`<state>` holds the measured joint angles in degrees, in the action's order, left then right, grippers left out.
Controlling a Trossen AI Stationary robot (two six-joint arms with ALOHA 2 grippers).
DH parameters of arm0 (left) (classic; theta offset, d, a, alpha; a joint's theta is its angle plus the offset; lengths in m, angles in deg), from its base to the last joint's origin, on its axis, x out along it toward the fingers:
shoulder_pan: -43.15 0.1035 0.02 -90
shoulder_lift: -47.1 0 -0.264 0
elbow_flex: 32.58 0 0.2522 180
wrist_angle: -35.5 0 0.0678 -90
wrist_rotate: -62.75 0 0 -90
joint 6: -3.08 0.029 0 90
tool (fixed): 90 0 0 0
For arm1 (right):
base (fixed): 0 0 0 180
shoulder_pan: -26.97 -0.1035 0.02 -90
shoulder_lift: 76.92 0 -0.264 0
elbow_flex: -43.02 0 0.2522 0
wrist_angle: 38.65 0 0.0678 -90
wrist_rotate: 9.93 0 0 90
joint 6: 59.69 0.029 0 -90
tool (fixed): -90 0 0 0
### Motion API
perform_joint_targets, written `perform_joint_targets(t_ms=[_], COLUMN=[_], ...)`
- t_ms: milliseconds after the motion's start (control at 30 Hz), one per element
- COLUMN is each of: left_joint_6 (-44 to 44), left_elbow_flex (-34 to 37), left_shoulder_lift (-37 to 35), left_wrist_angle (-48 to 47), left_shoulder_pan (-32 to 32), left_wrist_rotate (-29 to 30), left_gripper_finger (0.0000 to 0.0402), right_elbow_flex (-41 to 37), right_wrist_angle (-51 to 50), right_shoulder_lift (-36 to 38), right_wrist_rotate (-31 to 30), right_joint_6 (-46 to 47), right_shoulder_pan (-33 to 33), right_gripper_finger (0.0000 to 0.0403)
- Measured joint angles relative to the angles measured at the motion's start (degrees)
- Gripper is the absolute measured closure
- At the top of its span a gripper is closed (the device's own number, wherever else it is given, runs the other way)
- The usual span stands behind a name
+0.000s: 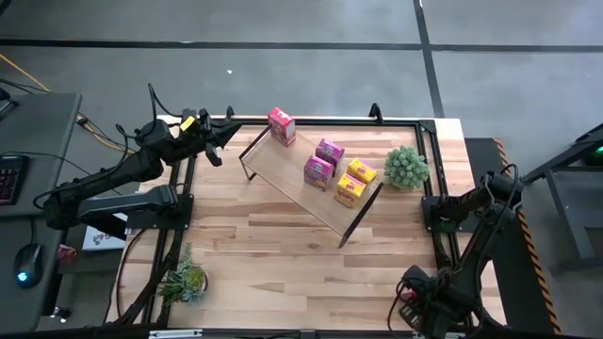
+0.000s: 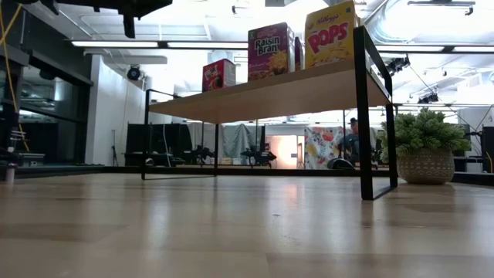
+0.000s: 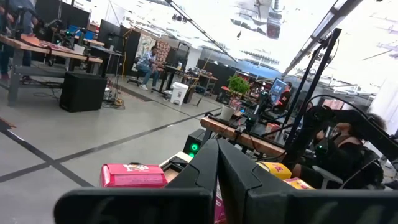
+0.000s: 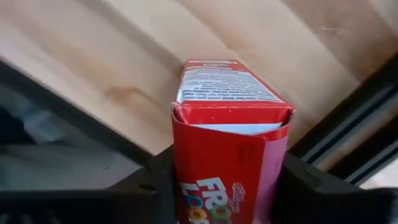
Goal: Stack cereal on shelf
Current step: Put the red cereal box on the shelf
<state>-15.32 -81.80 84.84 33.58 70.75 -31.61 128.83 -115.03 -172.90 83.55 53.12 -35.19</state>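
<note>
The shelf [image 1: 311,184], a long light-wood board on thin dark end frames, lies diagonally across the far half of the table [image 1: 283,254], its long axis running from the far left corner toward the right edge. Five cereal boxes stand upright on it: a red box [image 1: 281,126] alone near the far-left end, two magenta boxes [image 1: 324,162] past the middle, and two yellow boxes [image 1: 355,182] at the right end, just beside a potted plant [image 1: 407,167]. A second plant [image 1: 184,281] sits near the near left corner. The right gripper [image 4: 227,180], low by the near right corner of the table, is clamped on a further red cereal box [image 4: 227,134], fingers pressing its two broad faces, the opened top flap facing back toward the wrist and the box's long axis in line with the gripper. The left gripper [image 3: 217,177] hangs over the far left corner with its fingers pressed together and nothing between them. The boxes appear light, thin-walled and easily crushed or tipped; a moderate grip across the broad faces, near mid-height, seems soundest, and each should be set down squarely on its small base.
</note>
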Motion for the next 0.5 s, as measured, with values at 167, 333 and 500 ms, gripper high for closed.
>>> perform_joint_targets(t_ms=[167, 333, 500], left_joint_6=[0.0, 0.0, 0.1], left_elbow_flex=[0.0, 0.0, 0.0], left_shoulder_lift=[0.0, 0.0, 0.0], left_wrist_angle=[0.0, 0.0, 0.0], left_shoulder_pan=[0.0, 0.0, 0.0], left_wrist_rotate=[0.0, 0.0, 0.0], left_gripper_finger=[0.0401, 0.0401, 0.0401], right_elbow_flex=[0.0, 0.0, 0.0], right_wrist_angle=[4.6, 14.4, 26.5], right_shoulder_lift=[1.8, 7.8, 15.4], right_wrist_rotate=[-3.1, -19.6, -34.4], right_joint_6=[-3.9, -15.7, -39.6], right_shoulder_pan=[1.0, 3.9, 9.9], right_gripper_finger=[0.0277, 0.0287, 0.0284])
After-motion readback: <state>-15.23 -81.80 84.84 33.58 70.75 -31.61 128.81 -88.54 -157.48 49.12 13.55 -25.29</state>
